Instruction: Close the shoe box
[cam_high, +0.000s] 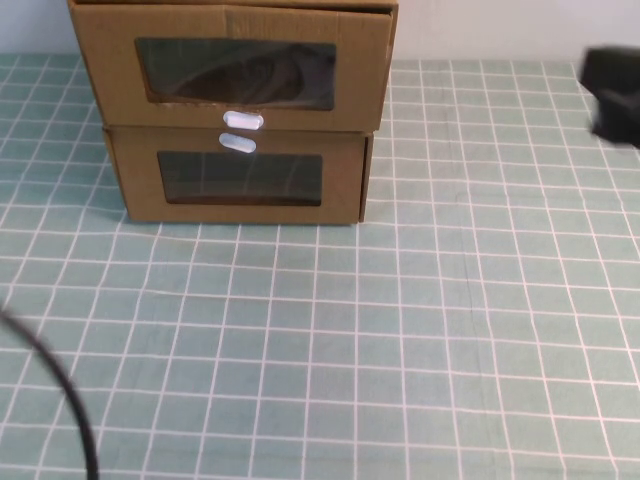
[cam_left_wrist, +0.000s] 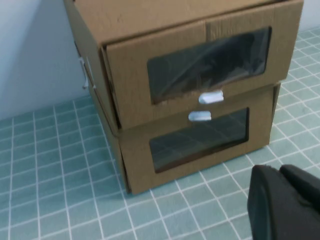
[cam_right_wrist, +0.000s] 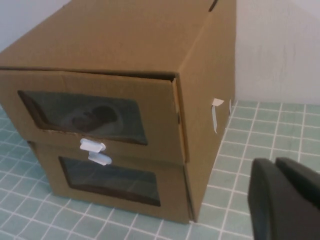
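High view, shoe box (cam_high: 240, 70) atop lower box (cam_high: 240, 180), right hand (cam_high: 612, 92) apart, left hand (cam_left_wrist: 285, 205) near.

lower brown cardboard box (cam_high: 240, 175), white tab above window: under top box | teal grid-checked tablecloth (cam_high: 400, 330) | black cable (cam_high: 60, 390): front-left | pale wall (cam_right_wrist: 280, 45)

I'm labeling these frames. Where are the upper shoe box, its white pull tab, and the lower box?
upper shoe box (cam_high: 365, 70): high view, cardboard front right of window.
white pull tab (cam_high: 243, 121): high view, tab's middle.
lower box (cam_high: 340, 180): high view, front right of window.
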